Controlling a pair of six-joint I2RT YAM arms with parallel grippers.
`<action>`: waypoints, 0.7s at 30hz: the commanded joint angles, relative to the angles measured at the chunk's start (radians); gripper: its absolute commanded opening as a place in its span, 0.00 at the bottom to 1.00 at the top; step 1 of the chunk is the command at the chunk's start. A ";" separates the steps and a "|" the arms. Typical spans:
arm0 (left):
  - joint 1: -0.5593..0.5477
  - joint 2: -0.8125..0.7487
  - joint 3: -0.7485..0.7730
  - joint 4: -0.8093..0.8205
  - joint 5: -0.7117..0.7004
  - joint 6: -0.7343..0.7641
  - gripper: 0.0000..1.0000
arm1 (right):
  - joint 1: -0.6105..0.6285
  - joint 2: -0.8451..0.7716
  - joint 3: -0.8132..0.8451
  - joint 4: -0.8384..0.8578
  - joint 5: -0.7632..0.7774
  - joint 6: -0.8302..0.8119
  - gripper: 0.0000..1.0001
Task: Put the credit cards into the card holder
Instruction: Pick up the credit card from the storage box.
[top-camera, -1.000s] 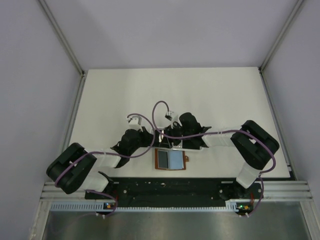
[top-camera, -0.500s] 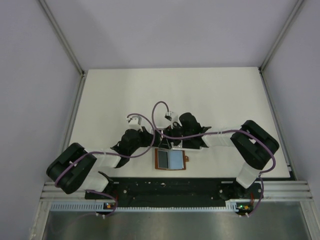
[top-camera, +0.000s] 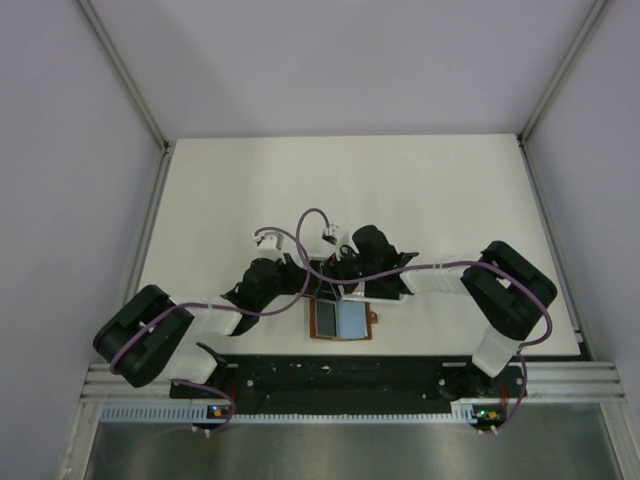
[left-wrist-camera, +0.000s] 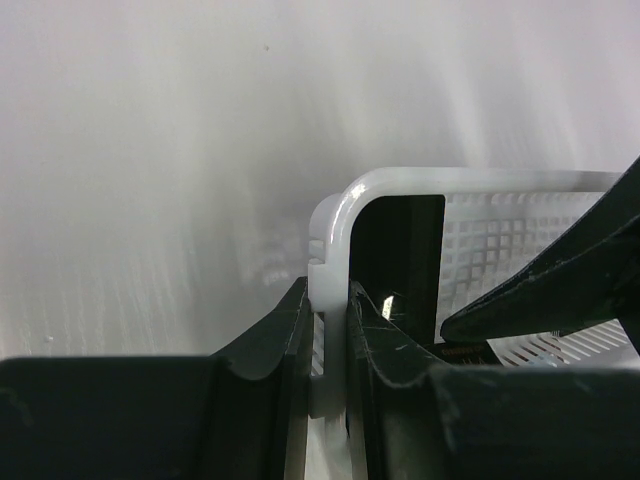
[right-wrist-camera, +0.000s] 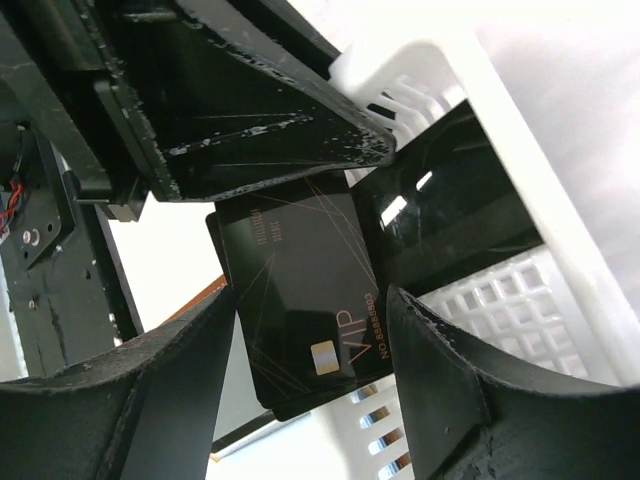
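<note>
Probably stiff and slick, the credit card needs edge-pinching; right fingers straddle it, grip unclear; left fingers clamp the basket.

On the white desk, a small brown leather card holder lies open near the front edge, its clasp tab to the right. Two black arms trailing purple cables meet just beyond it, left claw beside right claw.
</note>
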 joint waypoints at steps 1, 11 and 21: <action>0.000 0.004 0.019 0.105 0.013 -0.030 0.00 | 0.040 0.003 0.045 -0.046 0.006 -0.060 0.62; 0.000 -0.003 0.013 0.105 0.010 -0.030 0.00 | 0.044 0.015 0.051 -0.052 0.041 -0.048 0.44; 0.000 0.001 0.016 0.104 0.012 -0.025 0.00 | 0.044 0.008 0.047 -0.037 0.133 0.010 0.25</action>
